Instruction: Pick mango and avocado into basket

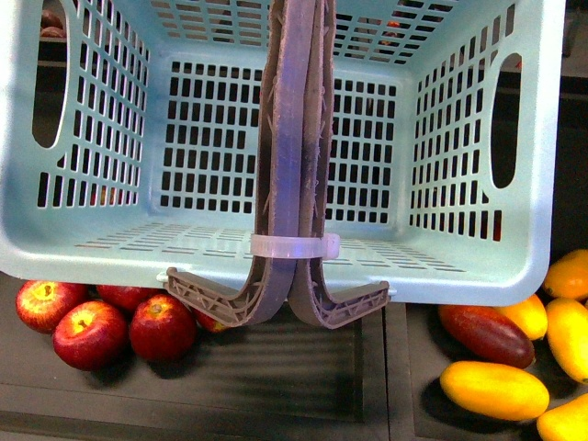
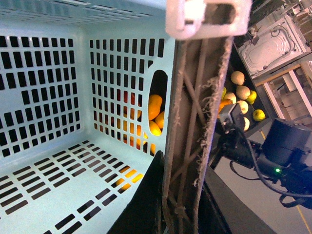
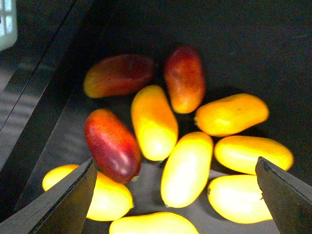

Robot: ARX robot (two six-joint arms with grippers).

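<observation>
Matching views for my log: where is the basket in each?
Front: basket fills the upper frame.
Left wrist: basket interior fills most of the picture.
Right wrist: only a pale sliver at the edge, probably its corner.
Shared landmark: yellow mangoes.

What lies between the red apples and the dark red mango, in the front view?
A divider lies there: the front view shows raised dark bin edges between the red apples and the dark red mango. The handle ends of the basket hang above it.

Black right arm [image 2: 287, 144] with black cables, 1 green light; dark wedge-shaped jaws.
</observation>
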